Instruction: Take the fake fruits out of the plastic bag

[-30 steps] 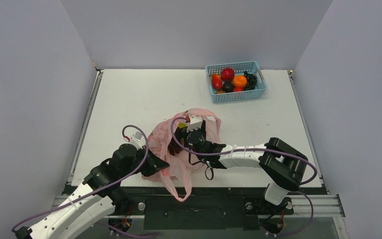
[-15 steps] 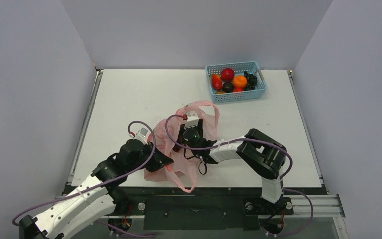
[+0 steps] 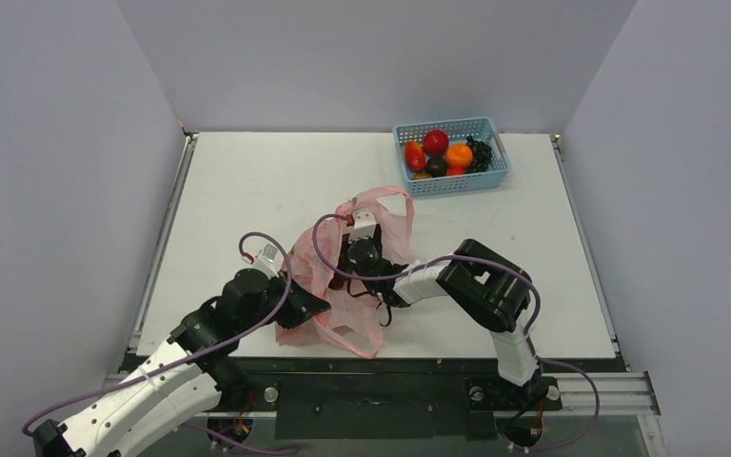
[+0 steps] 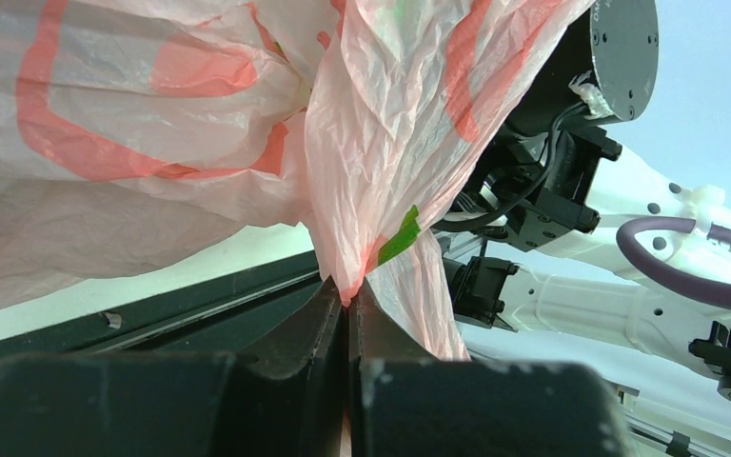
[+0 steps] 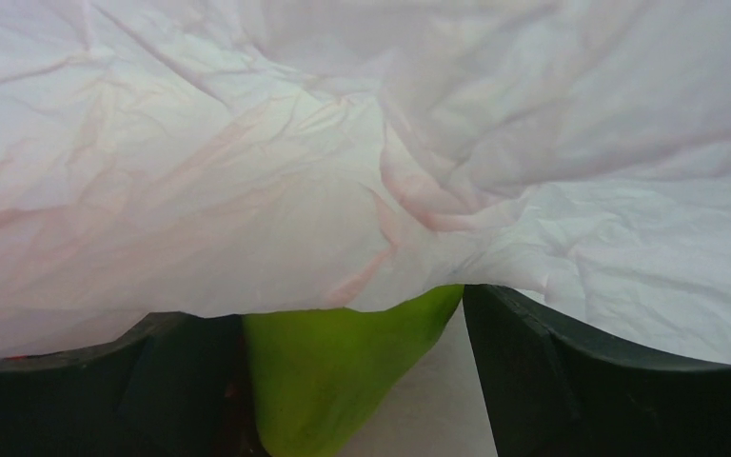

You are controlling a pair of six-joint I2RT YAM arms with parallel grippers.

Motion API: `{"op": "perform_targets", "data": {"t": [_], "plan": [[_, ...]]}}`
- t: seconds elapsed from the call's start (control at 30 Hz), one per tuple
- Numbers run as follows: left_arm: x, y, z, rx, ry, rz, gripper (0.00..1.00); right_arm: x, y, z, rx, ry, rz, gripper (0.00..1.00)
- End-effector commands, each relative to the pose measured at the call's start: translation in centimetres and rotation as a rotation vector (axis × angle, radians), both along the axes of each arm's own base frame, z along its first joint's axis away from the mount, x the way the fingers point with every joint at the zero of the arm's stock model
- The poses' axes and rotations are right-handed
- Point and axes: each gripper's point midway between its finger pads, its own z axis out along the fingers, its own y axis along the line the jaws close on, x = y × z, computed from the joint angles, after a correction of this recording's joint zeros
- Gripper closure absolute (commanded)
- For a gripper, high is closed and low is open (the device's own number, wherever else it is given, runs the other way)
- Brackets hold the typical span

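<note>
Left gripper (image 4: pixel 347 307): its jaws are clenching a thin fold of the plastic bag (image 4: pixel 152 143) at the bag's near edge, with the film bunching up from the closed tips. Right gripper (image 5: pixel 357 324) is reaching inside the bag, jaws released and standing wide. A yellow-green fake fruit (image 5: pixel 333 376) is lying inside the bag between those jaws, hugging one of them and leaving a gap to the other. Bag film is draping over the top of the fruit and both jaws. Risk, as judged: the closing jaws are likely to be trapping film along with the fruit, so the lift would be dragging the bag. The off-centre fruit may be squirting sideways deeper into the bag. A hard pull may be slipping or tearing the film in the left pinch. Other fruits are sitting in the blue basket (image 3: pixel 457 182), well beyond the bag on the bench (image 3: pixel 247 181). Markings: the bag is showing red outline shapes and a green patch, but no legible letters, brand or label.
</note>
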Motion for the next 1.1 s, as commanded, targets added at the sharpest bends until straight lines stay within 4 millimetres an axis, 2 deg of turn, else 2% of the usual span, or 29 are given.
{"op": "perform_targets", "data": {"t": [0.0, 0.1, 0.27, 0.33, 0.43, 0.57, 0.67, 0.87, 1.0, 1.07], "plan": [[0.1, 0.2, 0.5, -0.014, -0.008, 0.022, 1.0, 0.0, 0.6, -0.1, -0.021, 0.006, 0.038, 0.23], [0.0, 0.5, 0.3, -0.02, -0.001, 0.036, 1.0, -0.2, 0.3, 0.8, -0.014, -0.001, 0.037, 0.29], [-0.4, 0.6, -0.3, -0.021, 0.027, 0.044, 1.0, -1.4, 0.6, 3.2, 0.029, 0.0, 0.091, 0.49], [-0.4, 0.7, -0.6, -0.015, 0.034, 0.046, 1.0, -1.9, 0.6, 3.9, 0.048, 0.009, 0.107, 0.55], [-0.4, 0.9, -0.9, -0.01, 0.043, 0.058, 1.0, -2.8, 0.1, 5.1, 0.062, 0.017, 0.115, 0.56], [-0.5, 0.9, -1.3, -0.011, 0.058, 0.068, 1.0, -4.0, -0.5, 5.9, 0.064, 0.03, 0.142, 0.58], [-0.5, 1.0, -1.6, -0.01, 0.068, 0.075, 1.0, -4.9, -1.0, 6.0, 0.069, 0.049, 0.16, 0.62], [-0.2, 0.7, -0.9, -0.042, 0.064, 0.086, 1.0, -7.2, -1.2, 6.6, 0.073, 0.107, 0.256, 0.65], [-0.1, 0.8, -0.6, -0.034, 0.056, 0.089, 1.0, -10.0, -0.2, 6.6, 0.111, 0.196, 0.394, 0.61], [-0.1, 0.7, -0.6, -0.043, 0.054, 0.09, 1.0, -11.0, -0.1, 6.9, 0.137, 0.23, 0.436, 0.55]]}}
